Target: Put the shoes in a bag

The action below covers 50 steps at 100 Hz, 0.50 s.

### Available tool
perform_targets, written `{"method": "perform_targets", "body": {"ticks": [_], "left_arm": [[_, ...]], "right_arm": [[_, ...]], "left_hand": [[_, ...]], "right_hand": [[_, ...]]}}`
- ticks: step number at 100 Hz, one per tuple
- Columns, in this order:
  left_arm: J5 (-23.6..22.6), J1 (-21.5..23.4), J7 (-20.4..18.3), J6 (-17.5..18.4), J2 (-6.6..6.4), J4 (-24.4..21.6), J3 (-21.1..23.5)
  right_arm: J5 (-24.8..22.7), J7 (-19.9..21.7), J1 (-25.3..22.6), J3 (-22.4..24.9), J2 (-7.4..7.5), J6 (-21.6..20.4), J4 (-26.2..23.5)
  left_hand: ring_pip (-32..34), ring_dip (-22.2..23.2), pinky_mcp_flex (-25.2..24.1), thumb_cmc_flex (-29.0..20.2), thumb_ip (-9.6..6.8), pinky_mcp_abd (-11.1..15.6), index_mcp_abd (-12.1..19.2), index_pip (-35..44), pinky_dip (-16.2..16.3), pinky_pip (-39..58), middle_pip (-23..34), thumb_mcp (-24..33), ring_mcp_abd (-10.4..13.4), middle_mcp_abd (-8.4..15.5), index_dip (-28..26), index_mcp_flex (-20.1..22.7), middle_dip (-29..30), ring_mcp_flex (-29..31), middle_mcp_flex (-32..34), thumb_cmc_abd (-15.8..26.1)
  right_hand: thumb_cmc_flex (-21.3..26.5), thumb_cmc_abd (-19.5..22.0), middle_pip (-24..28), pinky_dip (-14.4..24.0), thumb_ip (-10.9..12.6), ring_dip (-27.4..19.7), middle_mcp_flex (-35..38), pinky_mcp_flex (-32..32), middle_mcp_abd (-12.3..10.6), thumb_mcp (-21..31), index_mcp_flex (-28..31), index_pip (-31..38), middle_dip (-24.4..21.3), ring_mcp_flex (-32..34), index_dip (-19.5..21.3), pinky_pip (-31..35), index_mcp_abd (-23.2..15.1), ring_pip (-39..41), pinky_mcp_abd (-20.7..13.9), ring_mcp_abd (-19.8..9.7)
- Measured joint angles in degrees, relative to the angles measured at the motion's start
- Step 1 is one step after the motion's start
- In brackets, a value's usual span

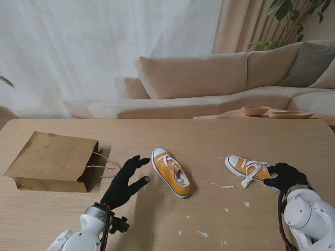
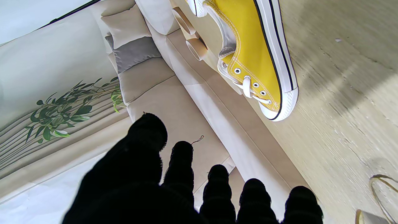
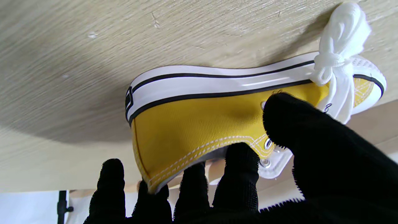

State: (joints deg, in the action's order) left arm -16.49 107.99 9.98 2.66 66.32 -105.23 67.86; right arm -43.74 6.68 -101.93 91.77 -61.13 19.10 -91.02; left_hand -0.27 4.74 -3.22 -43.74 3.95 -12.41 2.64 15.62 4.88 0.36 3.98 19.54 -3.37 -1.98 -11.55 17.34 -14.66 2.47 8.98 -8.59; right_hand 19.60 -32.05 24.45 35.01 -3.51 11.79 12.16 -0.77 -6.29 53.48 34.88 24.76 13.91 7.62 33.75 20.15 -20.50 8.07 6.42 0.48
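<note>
The tabletop [image 1: 167,136] carries 2 yellow shoes and 1 paper bag [image 1: 52,161]. The paper bag lies on its side near the left edge, its mouth and string handles facing the centre. The first shoe [image 1: 171,171] rests on its sole near the centre of the tabletop, toe pointing away from me. The left hand [image 1: 124,183] hovers between the bag and this shoe, fingers spread, grasping nothing. The second shoe [image 1: 248,169] sits near the right edge. The right hand [image 1: 285,176] is closing around its heel end, thumb [image 3: 298,124] on the side canvas and fingers [image 3: 238,174] at the opening rim. White scraps [image 1: 228,186] litter the near side.
</note>
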Motion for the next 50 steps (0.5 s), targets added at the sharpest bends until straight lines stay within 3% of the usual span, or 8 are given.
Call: {"method": "perform_targets", "body": {"ticks": [9, 16, 22, 27, 34, 42, 50], "left_arm": [[0.0, 0.0, 0.1, -0.1, 0.03, 0.0, 0.0], [0.0, 0.0, 0.2, -0.1, 0.04, 0.0, 0.0], [0.1, 0.0, 0.2, -0.1, 0.05, 0.0, 0.0], [0.1, 0.0, 0.2, -0.1, 0.05, 0.0, 0.0], [0.1, 0.0, 0.2, -0.1, 0.06, 0.0, 0.0], [0.1, 0.0, 0.2, -0.2, 0.07, 0.0, 0.0], [0.1, 0.0, 0.2, -0.2, 0.08, 0.0, 0.0]], "right_arm": [[-0.1, -3.1, 1.1, -1.5, 0.02, -1.3, 2.4], [-0.8, -6.9, 2.0, -2.6, -0.10, -2.2, 4.4], [-2.0, -9.6, 2.7, -3.5, -0.33, -2.6, 6.0], [-2.5, -11.5, 3.2, -4.0, -0.63, -2.9, 7.1], [-2.5, -13.9, 3.7, -4.3, -1.16, -3.7, 8.4], [-1.6, -14.2, 3.8, -4.1, -1.52, -4.9, 8.8], [1.2, -14.1, 3.8, -4.0, -1.73, -5.5, 8.8]], "left_hand": [[0.0, 0.0, 0.0, 0.0, 0.00, 0.0, 0.0, 0.0, 0.0, 0.0, 0.0, 0.0, 0.0, 0.0, 0.0, 0.0, 0.0, 0.0, 0.0, 0.0], [0.0, 0.0, 0.0, 0.0, 0.00, 0.0, -0.1, 0.0, 0.0, 0.0, 0.0, 0.0, 0.0, 0.0, 0.0, 0.0, 0.0, 0.0, 0.0, 0.0], [0.0, 0.0, 0.0, -0.4, 0.00, 0.0, -0.1, 0.0, 0.0, 0.0, 0.0, 0.0, 0.0, 0.0, 0.0, 0.0, 0.0, 0.0, 0.0, 0.0], [0.0, 0.0, 0.0, -0.4, 0.00, 0.0, -0.2, 0.0, 0.0, 0.0, 0.0, 0.0, 0.0, 0.0, 0.0, 0.0, 0.0, 0.0, 0.0, 0.0], [0.0, 0.0, 0.0, -0.4, 0.00, 0.0, -0.2, 0.1, 0.0, 0.0, 0.0, 0.0, 0.0, 0.0, 0.0, 0.0, 0.0, 0.0, 0.0, 0.0], [0.0, 0.0, 0.0, -0.4, 0.00, 0.0, -0.2, 0.6, 0.0, 0.0, 0.1, 0.0, 0.0, 0.0, 0.0, 0.0, 0.0, 0.0, 0.0, 0.0], [0.0, 0.0, 0.0, -0.4, 0.00, 0.0, -0.3, 0.6, 0.0, 0.0, 0.3, 0.0, 0.0, 0.0, 0.0, 0.0, -0.1, 0.0, 0.0, 0.0]], "right_hand": [[2.9, -5.7, 5.9, 0.0, -6.8, 0.6, 0.0, 0.2, -0.5, 1.0, 1.4, 9.3, 2.1, 0.0, -2.8, -0.3, -0.2, 2.5, 0.0, 0.0], [6.0, -11.0, 11.8, 0.0, -10.9, 1.4, 0.0, 1.5, -0.6, 3.2, 3.3, 19.6, 4.4, 0.0, -1.2, -0.3, -0.3, 7.3, 0.0, 0.0], [7.5, -14.6, 16.1, 0.0, -12.8, 2.6, 0.8, 2.8, -0.5, 5.0, 6.2, 30.3, 5.8, 0.0, 3.6, -0.3, -0.2, 11.3, 0.0, 0.0], [8.1, -16.8, 17.8, 0.0, -13.2, 4.3, 4.2, 4.0, -0.3, 6.6, 9.6, 35.3, 6.4, 0.0, 4.1, -0.3, -0.1, 15.9, 0.0, 0.0], [8.2, -18.1, 18.1, -0.1, -15.5, 5.7, 9.7, 5.6, -0.2, 7.6, 14.1, 37.0, 6.6, 0.0, -1.4, -0.3, -0.1, 19.1, 0.5, 0.2], [9.2, -18.1, 17.6, -0.6, -15.6, 6.0, 12.7, 5.7, -0.7, 7.6, 15.9, 35.6, 6.6, 0.7, -8.2, -0.3, -0.1, 20.3, 0.9, 0.8], [9.2, -14.9, 16.6, -0.7, -15.8, 6.1, 13.6, 5.7, -0.7, 7.4, 16.2, 34.1, 6.6, 0.7, -12.8, -0.3, -0.1, 20.2, 0.9, 0.8]]}}
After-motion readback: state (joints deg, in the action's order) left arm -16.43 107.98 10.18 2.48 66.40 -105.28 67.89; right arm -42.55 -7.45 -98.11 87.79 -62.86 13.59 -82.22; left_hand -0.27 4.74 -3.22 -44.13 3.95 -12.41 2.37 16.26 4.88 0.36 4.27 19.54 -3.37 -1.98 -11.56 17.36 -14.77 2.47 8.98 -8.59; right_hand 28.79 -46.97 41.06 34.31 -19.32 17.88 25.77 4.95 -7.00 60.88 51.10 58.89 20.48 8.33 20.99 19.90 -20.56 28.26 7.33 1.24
